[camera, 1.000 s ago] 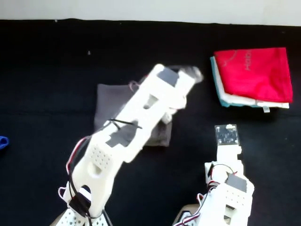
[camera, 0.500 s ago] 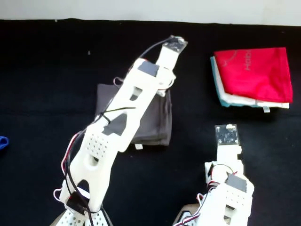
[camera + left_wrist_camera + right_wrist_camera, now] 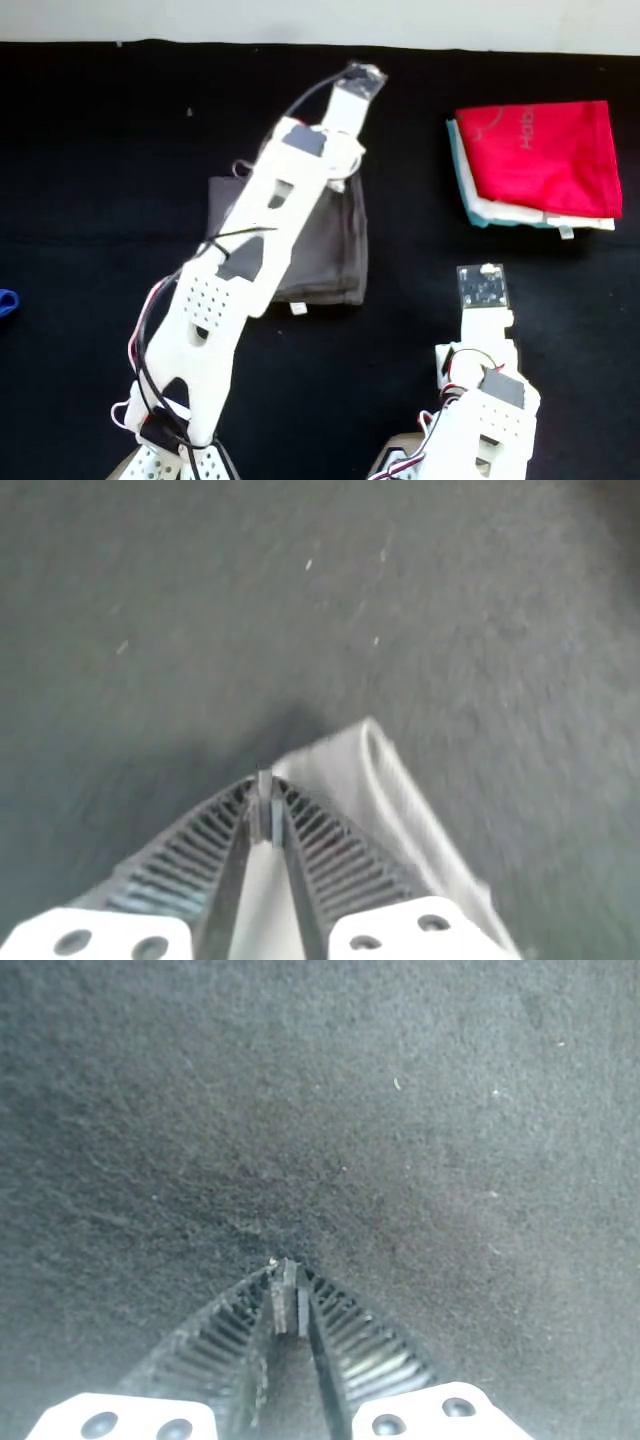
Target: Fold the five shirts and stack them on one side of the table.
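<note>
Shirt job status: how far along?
Done: stack at the right shows red, white and teal layers. In hand: grey shirt lies folded mid-table, left gripper at its corner, fingers shut. Left: grey shirt onto the stack, then a fifth to fold.

I record the table [image 3: 100, 150] as uniform black, with pale flecks in the wrist views. The folded shirt [image 3: 335, 255] is plain dark grey. The stack's top shirt [image 3: 545, 150] is red with faint markings, and beneath it show a white layer [image 3: 540, 215] and a teal layer [image 3: 462, 185]. The left arm [image 3: 215, 320] and right arm [image 3: 490, 410] are white with black patches. The left claw [image 3: 265, 805] and right claw [image 3: 288, 1300] are black and ribbed. A blue item [image 3: 6, 301] sits at the table edge.
</note>
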You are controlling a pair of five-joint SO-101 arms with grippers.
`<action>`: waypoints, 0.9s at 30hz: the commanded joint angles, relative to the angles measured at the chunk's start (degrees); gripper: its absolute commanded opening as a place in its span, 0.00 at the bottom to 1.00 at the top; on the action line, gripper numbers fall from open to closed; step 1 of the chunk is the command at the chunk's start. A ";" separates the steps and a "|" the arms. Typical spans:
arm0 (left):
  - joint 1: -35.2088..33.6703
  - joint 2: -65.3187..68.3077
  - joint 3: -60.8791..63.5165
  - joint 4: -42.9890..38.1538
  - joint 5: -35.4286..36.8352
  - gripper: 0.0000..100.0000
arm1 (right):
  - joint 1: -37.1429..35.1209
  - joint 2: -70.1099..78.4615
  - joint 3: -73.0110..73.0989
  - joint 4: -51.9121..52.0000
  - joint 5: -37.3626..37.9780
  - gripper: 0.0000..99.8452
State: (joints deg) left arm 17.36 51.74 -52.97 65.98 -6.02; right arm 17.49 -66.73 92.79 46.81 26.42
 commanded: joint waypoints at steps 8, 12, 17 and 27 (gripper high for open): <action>-5.32 -11.82 -15.60 34.37 -0.09 0.01 | 0.66 -0.22 0.84 -1.80 0.35 0.01; -11.91 -15.52 -12.79 36.22 -0.09 0.01 | 0.66 -0.22 0.84 -1.80 0.26 0.01; -21.05 -30.99 3.21 36.31 0.00 0.01 | 0.66 -0.22 0.84 -1.80 0.26 0.01; -39.78 -60.79 56.84 23.47 -3.25 0.01 | 0.66 -0.22 0.22 -0.84 0.26 0.01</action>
State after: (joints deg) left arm -17.98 -2.68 -11.21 96.48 -6.46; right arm 17.49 -66.73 92.79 46.81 26.42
